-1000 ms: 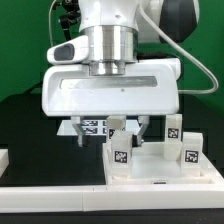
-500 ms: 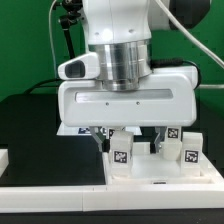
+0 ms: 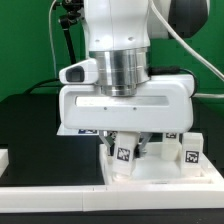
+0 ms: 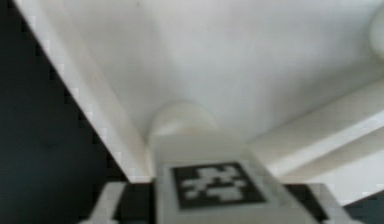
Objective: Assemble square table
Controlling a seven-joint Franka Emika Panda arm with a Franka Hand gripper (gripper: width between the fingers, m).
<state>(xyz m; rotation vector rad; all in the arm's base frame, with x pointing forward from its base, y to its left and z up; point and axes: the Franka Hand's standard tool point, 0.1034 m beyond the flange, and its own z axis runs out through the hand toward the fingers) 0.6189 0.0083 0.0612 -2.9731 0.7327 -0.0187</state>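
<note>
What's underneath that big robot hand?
Under the gripper stands a tagged white leg on the square tabletop. The hand's body covers the leg's top, but its fingers can be seen closing on the leg.

The square tabletop (image 3: 160,168) is a white plastic slab lying flat on the black work surface, toward the exterior view's right, with its rimmed hollow face upward. One white leg (image 3: 124,152) stands on the slab, tilted, with a black-and-white tag on its side. In the wrist view the same leg (image 4: 207,150) appears as a rounded white post with its tag facing the camera, set against the white slab (image 4: 260,60). A second tagged leg (image 3: 191,153) stands upright near the slab's edge on the exterior view's right.
</note>
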